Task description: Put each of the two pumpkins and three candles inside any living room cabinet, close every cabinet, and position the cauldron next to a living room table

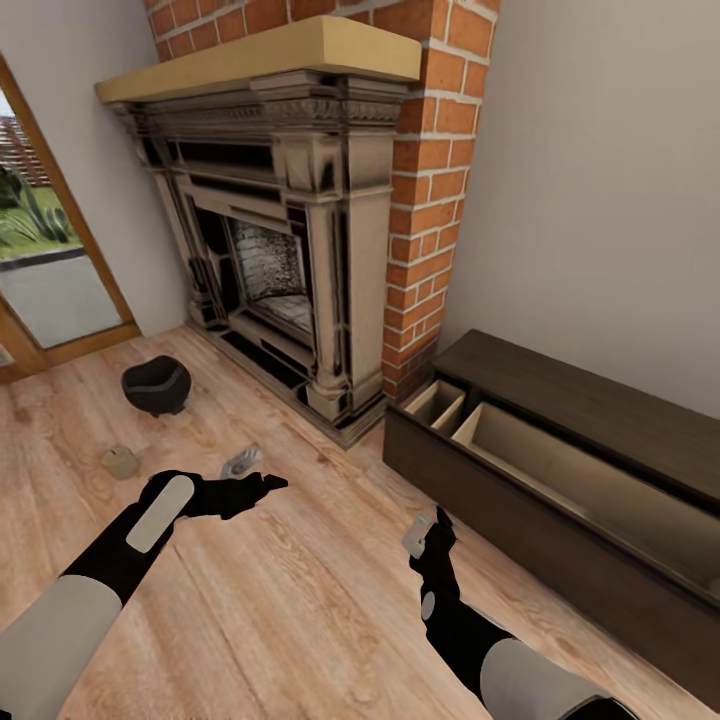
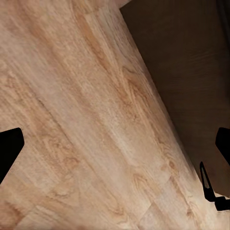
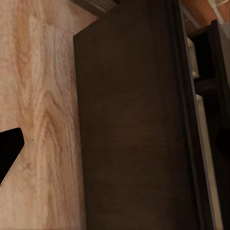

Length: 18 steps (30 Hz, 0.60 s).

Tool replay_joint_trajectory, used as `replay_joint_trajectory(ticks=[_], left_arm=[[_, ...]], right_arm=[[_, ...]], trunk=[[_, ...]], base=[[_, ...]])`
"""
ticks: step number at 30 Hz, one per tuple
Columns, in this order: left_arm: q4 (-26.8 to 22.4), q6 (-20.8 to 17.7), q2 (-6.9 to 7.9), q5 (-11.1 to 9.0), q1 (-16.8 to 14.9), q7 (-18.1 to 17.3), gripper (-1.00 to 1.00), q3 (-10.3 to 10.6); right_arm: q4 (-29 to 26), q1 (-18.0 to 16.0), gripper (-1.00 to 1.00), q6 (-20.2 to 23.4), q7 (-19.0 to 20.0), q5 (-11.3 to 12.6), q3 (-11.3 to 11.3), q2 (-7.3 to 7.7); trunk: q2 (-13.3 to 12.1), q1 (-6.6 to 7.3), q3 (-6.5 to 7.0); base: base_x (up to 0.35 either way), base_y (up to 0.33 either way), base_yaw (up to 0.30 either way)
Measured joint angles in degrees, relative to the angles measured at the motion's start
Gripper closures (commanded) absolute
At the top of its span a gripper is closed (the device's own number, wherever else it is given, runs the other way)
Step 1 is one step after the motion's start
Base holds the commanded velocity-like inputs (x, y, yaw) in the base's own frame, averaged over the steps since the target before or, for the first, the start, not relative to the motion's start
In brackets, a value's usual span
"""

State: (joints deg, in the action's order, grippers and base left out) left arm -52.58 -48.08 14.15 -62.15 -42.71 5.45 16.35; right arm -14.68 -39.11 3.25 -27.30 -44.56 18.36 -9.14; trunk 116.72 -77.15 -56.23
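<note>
Cabinet (image 1: 560, 470) open, beige compartments bare

Even, soft render light, faint shadows; wide-angle bending at edges; both wrist views slightly blurred

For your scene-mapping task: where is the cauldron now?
In the head view the cauldron sits on the wood floor at the left, in front of the fireplace, beyond the left claw.
</note>
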Motion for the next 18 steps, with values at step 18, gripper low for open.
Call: replay_joint_trajectory(ticks=[18], left_arm=[[0.11,0.78,-0.08,0.0,0.0,0.0,-1.0,0.0]], right_arm=[[-0.17,0.0,-1.0,-0.05,-0.04,0.06,0.0,0.0]], trunk=[[0.0,0.0,1.21]], base=[[0.0,0.0,0.208]])
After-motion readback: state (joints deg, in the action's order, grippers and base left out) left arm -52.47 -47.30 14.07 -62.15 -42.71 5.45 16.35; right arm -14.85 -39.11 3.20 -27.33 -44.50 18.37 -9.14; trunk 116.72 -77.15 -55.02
